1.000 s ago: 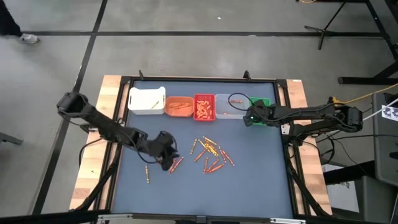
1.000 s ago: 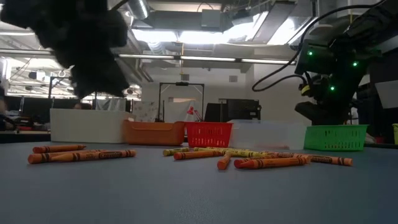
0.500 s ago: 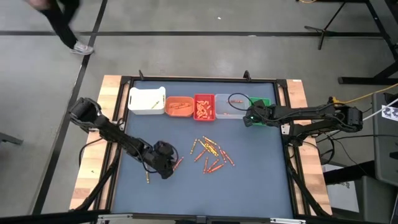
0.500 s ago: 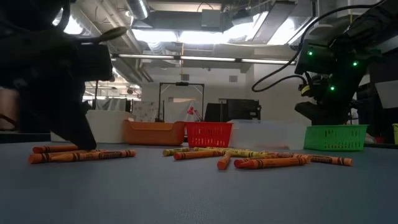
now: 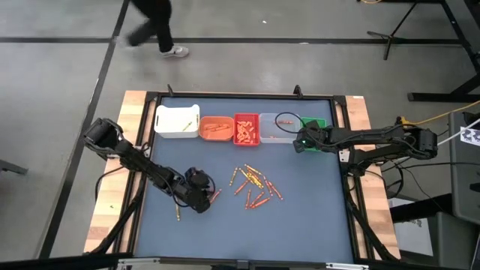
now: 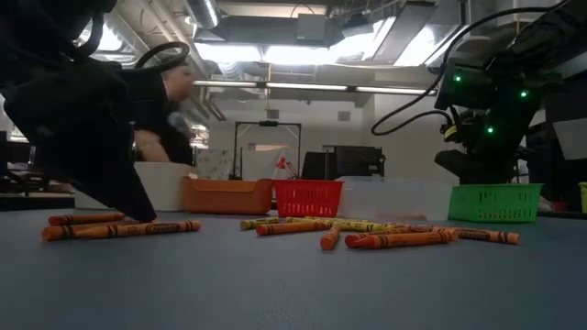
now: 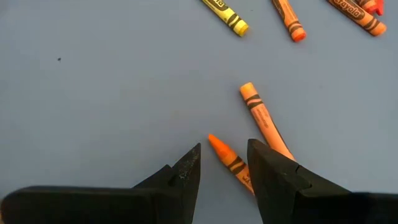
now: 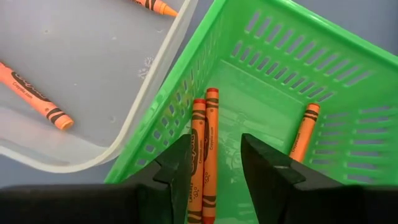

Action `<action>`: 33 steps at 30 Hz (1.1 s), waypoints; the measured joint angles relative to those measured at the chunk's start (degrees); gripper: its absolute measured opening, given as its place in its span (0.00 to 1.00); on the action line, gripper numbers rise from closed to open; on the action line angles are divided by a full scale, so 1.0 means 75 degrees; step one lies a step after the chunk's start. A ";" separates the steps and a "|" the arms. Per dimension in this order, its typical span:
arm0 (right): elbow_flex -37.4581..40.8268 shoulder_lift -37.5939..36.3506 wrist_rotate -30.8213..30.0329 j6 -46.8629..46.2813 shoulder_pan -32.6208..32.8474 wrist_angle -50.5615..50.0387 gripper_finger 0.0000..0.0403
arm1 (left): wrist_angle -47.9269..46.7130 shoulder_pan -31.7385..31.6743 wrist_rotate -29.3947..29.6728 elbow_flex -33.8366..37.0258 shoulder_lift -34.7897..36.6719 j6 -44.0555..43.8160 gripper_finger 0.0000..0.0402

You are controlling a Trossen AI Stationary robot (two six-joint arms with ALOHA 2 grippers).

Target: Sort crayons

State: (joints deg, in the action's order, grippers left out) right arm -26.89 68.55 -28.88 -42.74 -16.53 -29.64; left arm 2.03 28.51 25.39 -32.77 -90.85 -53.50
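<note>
Several orange-red and yellow crayons [image 5: 255,184] lie loose on the blue table top; they also show in the low view [image 6: 367,234]. My left gripper [image 5: 199,198] is open and low over the table, left of the pile. Its fingers stand on either side of the pointed end of one orange crayon [image 7: 225,155], which lies flat beside a second orange crayon [image 7: 261,115]. My right gripper [image 5: 304,140] is open and empty, pointing down over the green bin [image 8: 280,81]. Three orange crayons [image 8: 205,149] lie on that bin's floor. My left gripper comes from above with its fingers [image 7: 273,168] on both sides of the orange crayon's pointed end [image 7: 219,145]. The crayon lies flat on the table. I cannot tell whether a finger touches it.
A row of small bins stands at the table's far edge: white [image 5: 177,120], orange [image 5: 216,127], red [image 5: 247,129], clear [image 5: 271,127] and green [image 5: 315,124]. One crayon [image 5: 177,211] lies apart near the left gripper. A person [image 5: 154,26] walks on the floor beyond the table.
My left gripper has come down toward the table and a little toward its near edge, ending low over the crayons left of the pile. The crayons have stayed in place. A person has walked across the floor beyond the table.
</note>
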 joint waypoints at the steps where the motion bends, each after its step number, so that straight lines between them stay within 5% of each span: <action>1: 0.0000 0.0000 0.0000 0.0000 0.0000 0.0000 0.34 | -0.0007 0.0000 0.0006 0.0000 0.0000 0.0003 0.29; 17: 0.0000 0.0000 0.0000 0.0000 0.0000 0.0000 0.34 | -0.0368 0.0000 -0.0350 -0.0003 0.0003 0.0024 0.28; 33: -0.0003 0.0000 0.0000 0.0000 0.0000 -0.0001 0.34 | -0.0384 -0.0009 -0.0348 -0.0003 0.0006 0.0006 0.02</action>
State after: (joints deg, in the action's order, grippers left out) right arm -26.92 68.55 -28.88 -42.74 -16.53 -29.65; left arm -0.86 28.45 22.78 -32.80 -90.80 -53.45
